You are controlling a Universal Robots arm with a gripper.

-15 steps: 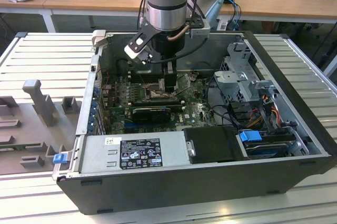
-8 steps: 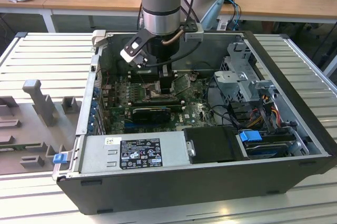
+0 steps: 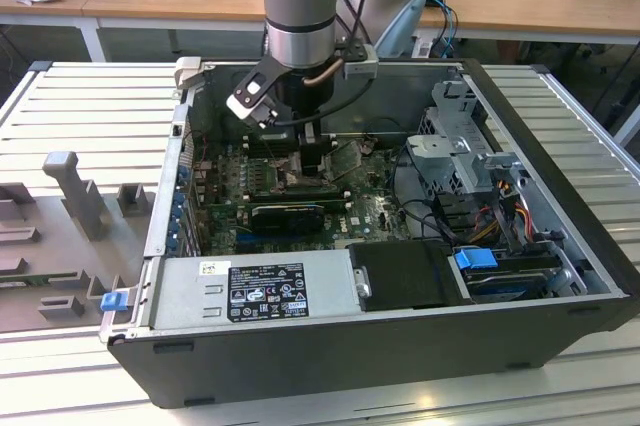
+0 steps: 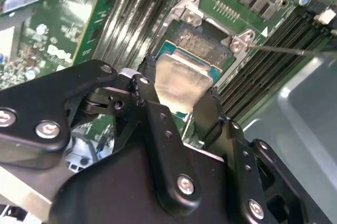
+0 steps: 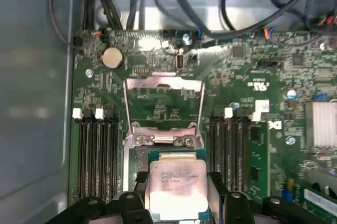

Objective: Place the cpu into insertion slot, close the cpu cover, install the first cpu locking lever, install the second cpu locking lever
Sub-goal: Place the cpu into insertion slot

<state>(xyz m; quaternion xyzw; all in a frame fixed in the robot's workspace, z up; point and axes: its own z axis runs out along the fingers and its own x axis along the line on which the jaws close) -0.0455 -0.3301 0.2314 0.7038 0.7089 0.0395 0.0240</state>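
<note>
In both wrist views the cpu [image 5: 176,184] [image 4: 181,77], a small square chip with a pale metal top, sits between the two black fingers [image 5: 132,203] [image 4: 146,98]. My gripper [image 5: 176,205] [image 4: 176,103] [image 3: 310,158] is shut on it. The chip is right over the insertion slot [image 5: 140,156] [image 4: 202,45] on the green motherboard [image 5: 263,77]; I cannot tell whether it rests in it. The cpu cover [image 5: 163,83] [image 3: 346,156], a silver frame, stands flipped open behind the slot. A thin metal lever [image 4: 289,50] juts out beside the slot.
Long black memory slots [image 5: 97,150] [image 5: 231,150] flank the socket on both sides. Cable bundles [image 5: 210,3] hang along the far case wall. In the exterior view the power supply [image 3: 260,291], a drive cage [image 3: 465,151] and the case walls [image 3: 560,186] close in the working space.
</note>
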